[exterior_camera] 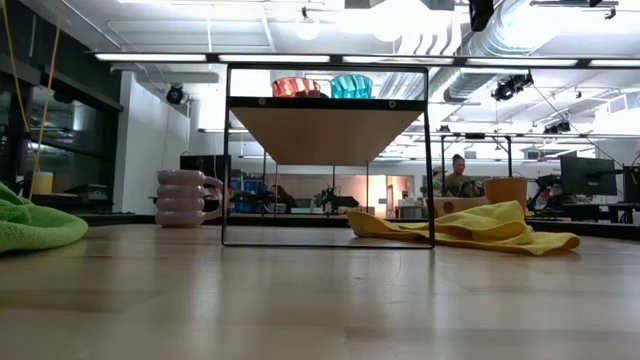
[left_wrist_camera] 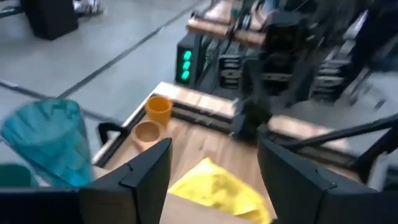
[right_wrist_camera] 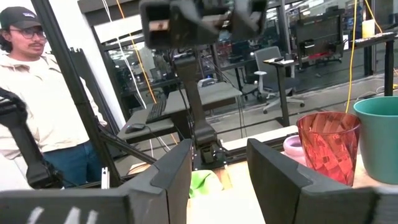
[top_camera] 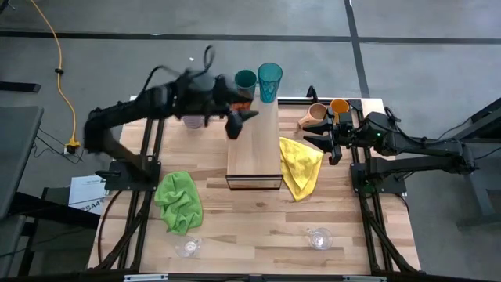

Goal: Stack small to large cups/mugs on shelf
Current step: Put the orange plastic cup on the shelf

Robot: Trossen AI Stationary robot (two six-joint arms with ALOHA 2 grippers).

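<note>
Hovering over the far end of the shelf (top_camera: 254, 145), the left gripper (top_camera: 237, 121) has its fingers spread and empty, right by the teal tumblers (top_camera: 268, 81) parked up there. Looks like we're between cups. Next it probably wants the lavender mug (exterior_camera: 181, 198) on the counter (top_camera: 258, 227). Right gripper (top_camera: 329, 141), part-open and holding nothing, waits near the tan mug (top_camera: 315, 117) and orange cup (top_camera: 339, 106).

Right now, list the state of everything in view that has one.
Left end effector: open, empty.
Right end effector: open, empty.
Teal tumbler: upright on shelf.
Amber tumbler: upright on shelf.
Lavender mug: upright, not on shelf.
Yellow cloth: crumpled beside shelf.
</note>
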